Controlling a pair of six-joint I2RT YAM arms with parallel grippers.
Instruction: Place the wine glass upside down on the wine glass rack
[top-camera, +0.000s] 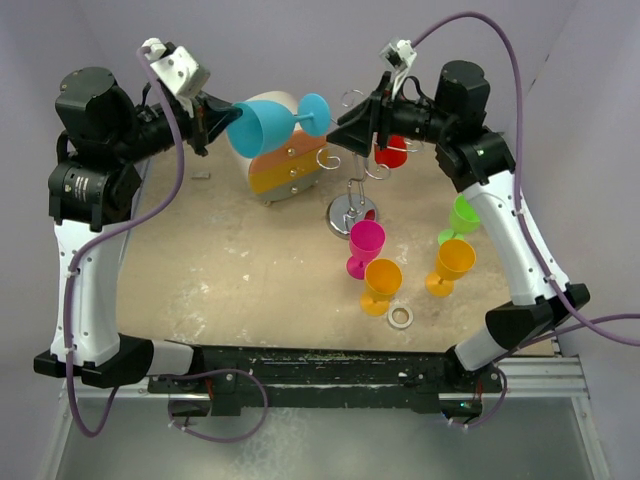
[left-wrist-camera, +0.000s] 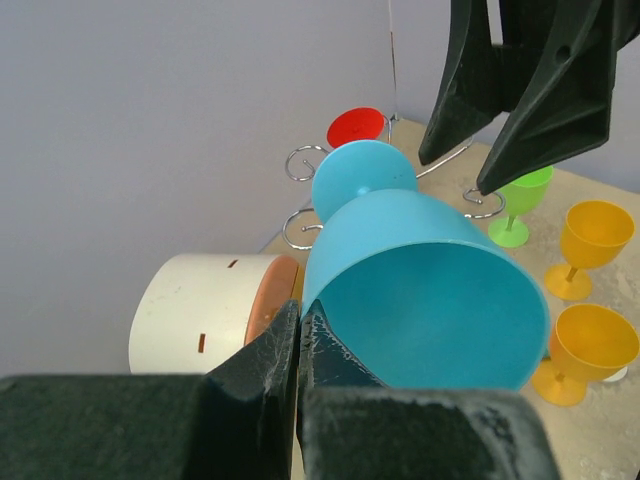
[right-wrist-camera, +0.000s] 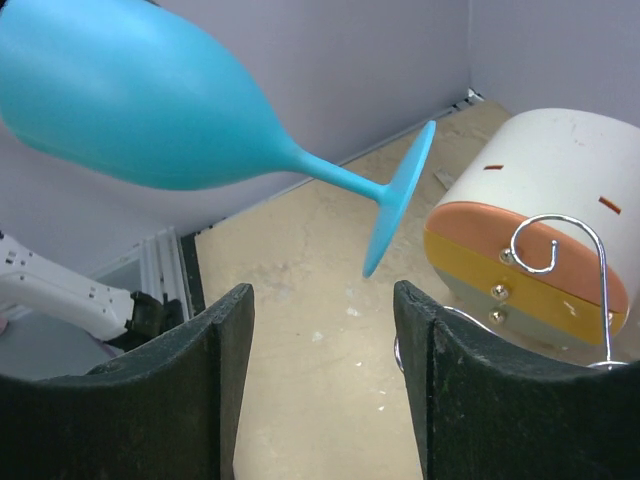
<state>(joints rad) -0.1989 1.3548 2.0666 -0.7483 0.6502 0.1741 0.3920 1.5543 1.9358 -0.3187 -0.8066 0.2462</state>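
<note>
A blue wine glass (top-camera: 268, 122) lies on its side in the air, its foot (top-camera: 315, 112) pointing right. My left gripper (top-camera: 222, 120) is shut on its rim, one finger inside the bowl (left-wrist-camera: 420, 290) and one outside. My right gripper (top-camera: 333, 133) is open and empty, just right of and below the foot (right-wrist-camera: 400, 200); the stem is above and beyond its fingers. The silver wire rack stands behind it on a round chrome base (top-camera: 352, 213). Its curled arms (left-wrist-camera: 300, 162) hold a red glass (top-camera: 390, 152) upside down.
A white-and-orange round drawer box (top-camera: 280, 165) lies under the blue glass, left of the rack. A magenta glass (top-camera: 365, 245), two orange glasses (top-camera: 381, 285) (top-camera: 452, 265) and a green glass (top-camera: 462, 215) stand in front of the rack. A small ring (top-camera: 402, 318) lies near the front.
</note>
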